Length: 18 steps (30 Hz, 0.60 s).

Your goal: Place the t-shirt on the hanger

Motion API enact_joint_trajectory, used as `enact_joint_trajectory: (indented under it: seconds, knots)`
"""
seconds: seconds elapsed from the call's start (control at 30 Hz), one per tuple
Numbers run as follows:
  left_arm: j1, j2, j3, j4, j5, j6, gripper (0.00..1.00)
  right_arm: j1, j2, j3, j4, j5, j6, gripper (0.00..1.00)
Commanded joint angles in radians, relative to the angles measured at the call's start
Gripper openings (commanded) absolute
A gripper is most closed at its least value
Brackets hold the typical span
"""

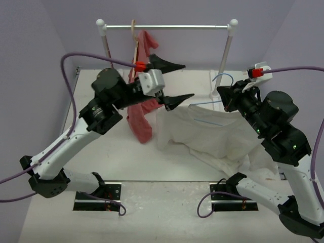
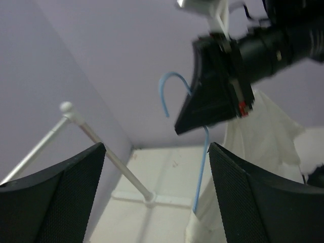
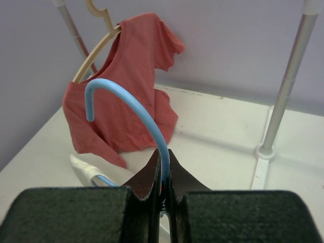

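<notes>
The cream t-shirt [image 1: 212, 134] hangs wrinkled in the air right of centre, with the light-blue wire hanger [image 1: 208, 104] partly inside its upper edge. Its hook [image 1: 223, 76] sticks up behind. My right gripper [image 1: 223, 97] is shut on the hanger's neck; in the right wrist view the blue wire [image 3: 144, 116] rises from between the pinched fingertips [image 3: 164, 172], and a shirt edge [image 3: 83, 166] shows below left. My left gripper [image 1: 177, 81] hangs open above the shirt's left shoulder, nothing between its fingers. Its wrist view shows the hanger [image 2: 202, 167], the shirt [image 2: 266, 131] and the open gripper [image 2: 157, 195].
A white clothes rail [image 1: 167, 27] on two posts stands at the back. A red garment [image 1: 139, 119] hangs from a beige hanger [image 3: 98, 48] at the rail's left end, close behind the left arm. The right post's foot [image 3: 266, 151] sits near the right gripper. Purple cables loop at both sides.
</notes>
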Motion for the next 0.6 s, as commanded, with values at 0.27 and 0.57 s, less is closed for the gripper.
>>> enact_joint_trajectory:
  seconds: [0.27,0.57]
  knots:
    - [-0.087,0.270,0.171,-0.412,0.253,0.226,0.43,0.000,-0.050,0.004,0.040,-0.109,0.024,0.00]
    - [-0.090,0.338,0.199,-0.396,0.219,0.175,0.00,0.000,-0.079,-0.083,0.097,-0.132,0.021,0.00]
